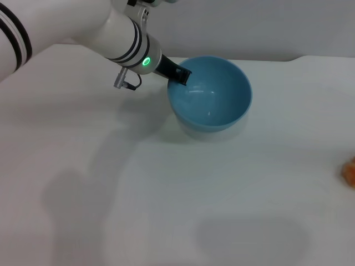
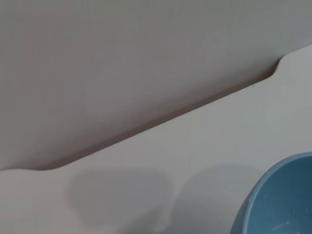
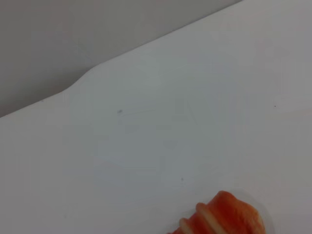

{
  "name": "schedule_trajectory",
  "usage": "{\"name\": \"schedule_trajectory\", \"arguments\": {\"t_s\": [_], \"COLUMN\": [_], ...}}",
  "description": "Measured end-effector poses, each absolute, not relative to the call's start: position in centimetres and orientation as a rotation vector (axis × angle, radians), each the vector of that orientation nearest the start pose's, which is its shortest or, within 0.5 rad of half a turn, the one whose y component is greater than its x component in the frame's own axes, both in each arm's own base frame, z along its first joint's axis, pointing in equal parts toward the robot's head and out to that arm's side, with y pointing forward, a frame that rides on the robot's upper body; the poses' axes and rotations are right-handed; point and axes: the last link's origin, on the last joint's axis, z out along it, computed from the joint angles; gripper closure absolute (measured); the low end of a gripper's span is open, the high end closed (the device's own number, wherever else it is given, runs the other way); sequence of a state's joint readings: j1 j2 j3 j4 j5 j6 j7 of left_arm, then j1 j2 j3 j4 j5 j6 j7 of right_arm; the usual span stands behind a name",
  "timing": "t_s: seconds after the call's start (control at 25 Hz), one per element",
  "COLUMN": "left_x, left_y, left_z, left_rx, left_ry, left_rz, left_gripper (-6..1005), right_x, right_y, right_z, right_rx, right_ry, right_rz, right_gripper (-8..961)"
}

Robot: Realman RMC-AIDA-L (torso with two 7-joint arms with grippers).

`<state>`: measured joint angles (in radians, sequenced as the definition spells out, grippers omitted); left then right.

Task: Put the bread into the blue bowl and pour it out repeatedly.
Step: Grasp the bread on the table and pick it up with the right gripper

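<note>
At the table's (image 1: 111, 183) right edge, bread (image 1: 349, 170), axis unclear, left end effector (image 1: 182, 76) pinching tilted blue bowl's (image 1: 222, 119) rim.

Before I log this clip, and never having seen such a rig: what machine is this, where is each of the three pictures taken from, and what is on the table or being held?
It is a two-armed robot working at a white table. One picture looks down from its head; the other two come from cameras on its left and right wrists.

In the head view the left gripper has its jaws at the rim of the blue bowl, which is tilted and empty. I cannot tell whether the jaws are closed on the rim.

The bread, orange with pale stripes, lies on the table far to the robot's right, barely inside the head view. The right wrist camera looks down at it. The right gripper is not visible, so nothing is seen holding the bread.
</note>
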<state>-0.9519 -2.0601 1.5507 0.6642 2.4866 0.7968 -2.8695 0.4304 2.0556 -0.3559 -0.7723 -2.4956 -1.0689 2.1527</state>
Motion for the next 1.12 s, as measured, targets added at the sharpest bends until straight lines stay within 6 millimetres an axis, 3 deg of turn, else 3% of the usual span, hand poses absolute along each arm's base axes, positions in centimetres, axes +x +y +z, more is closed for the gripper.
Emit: {"name": "schedule_trajectory", "arguments": {"t_s": [0.04,0.16,0.32,0.6,0.8,0.96,1.12], "left_x": [-16.2,-16.4,-16.3,-16.4,-16.5,-16.0,-15.6], "left_y": [44.7,44.7,44.7,44.6,44.6,44.6,44.6], "left_z": [-7.2,-7.1,-7.1,-7.1,-7.0,-7.1,-7.2], "left_rx": [-2.284,-2.282,-2.282,-2.283,-2.285,-2.299,-2.309], "left_ry": [-1.060,-1.063,-1.062,-1.062,-1.065,-1.054,-1.043], "left_rz": [0.161,0.159,0.156,0.160,0.169,0.190,0.200], "left_gripper": [1000,1000,1001,1000,1001,1001,1000], "right_x": [41.3,41.3,41.0,40.2,38.8,36.9,35.9], "right_y": [31.5,31.6,31.9,32.4,33.0,33.6,34.0], "right_z": [7.3,7.4,7.3,7.2,8.2,10.1,10.7], "right_rx": [-1.705,-1.706,-1.719,-1.770,-1.797,-1.832,-1.851], "right_ry": [1.610,1.608,1.595,1.560,1.522,1.456,1.426], "right_rz": [0.262,0.265,0.267,0.258,0.343,0.450,0.492], "right_gripper": [263,495,602,631,651,713,840]}}
